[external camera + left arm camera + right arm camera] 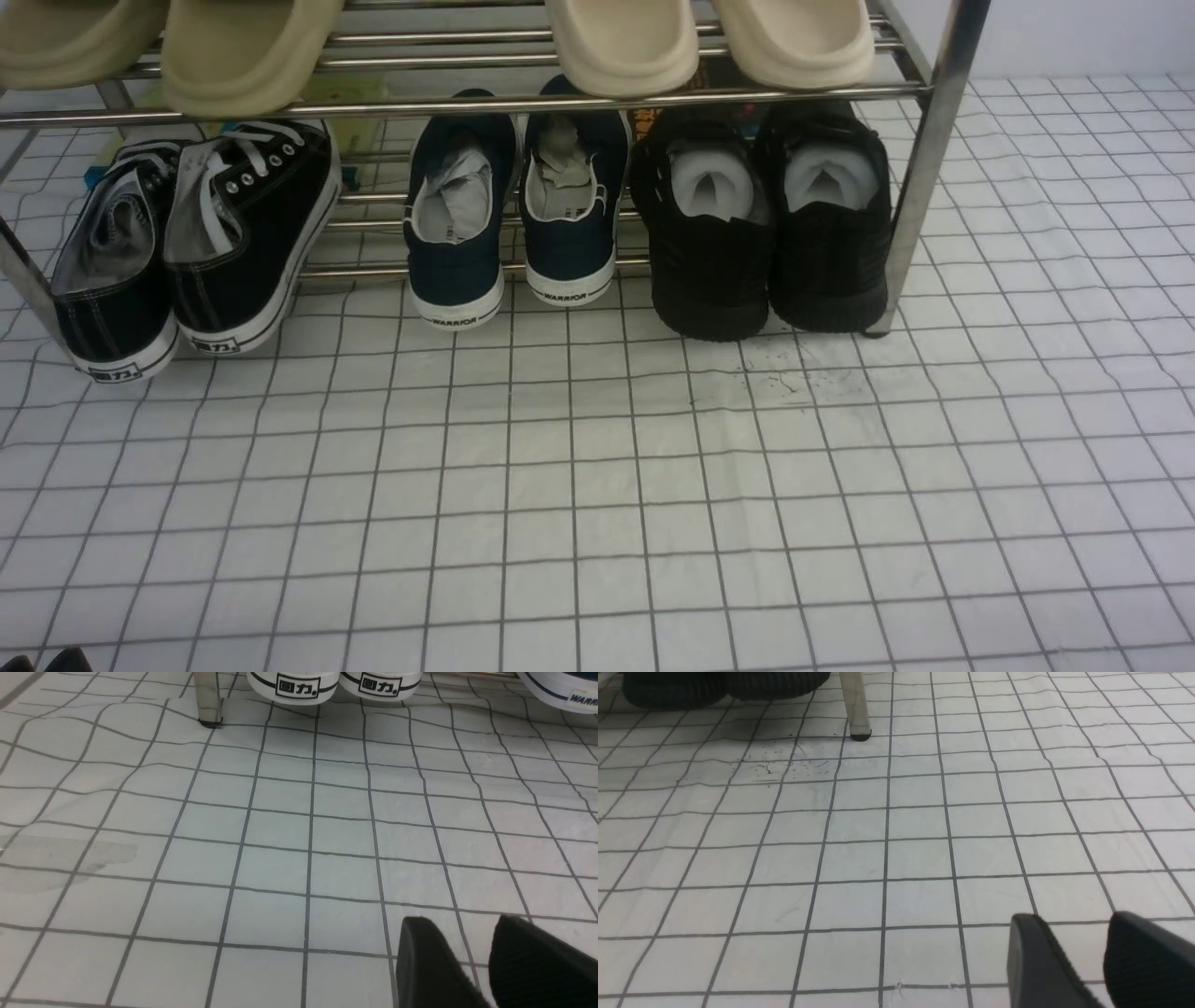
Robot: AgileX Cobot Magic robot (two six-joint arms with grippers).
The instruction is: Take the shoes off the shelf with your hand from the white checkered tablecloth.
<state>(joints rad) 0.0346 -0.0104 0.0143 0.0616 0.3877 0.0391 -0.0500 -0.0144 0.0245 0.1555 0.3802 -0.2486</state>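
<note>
The pair of all-black knit sneakers [766, 224] with black soles is seen at about 1 o'clock in the front view, set side by side on the lower tier of the shiny chrome shelf [920, 187] of thin tubes, heels turned toward the camera and white paper stuffing visible inside each. The right-hand shoe is placed just beside the right front post. In the right wrist view the black heels [724, 686] appear to rest on the white checkered tablecloth [597, 485] with its thin dark grid, near the post's foot. Dark specks [784, 378] are scattered on the cloth just in front of the pair. At 12 o'clock a pair of navy sneakers [513, 205] with white "WARRIOR" soles is lined up, and at 10 o'clock a pair of black canvas sneakers [187, 243] with white laces. Beige slippers [709, 42] are laid on the upper tier. The left hand [460, 924] and the right hand [1069, 921] are each held low over bare cloth, well apart from the shelf, black fingers parted and nothing gripped.
</note>
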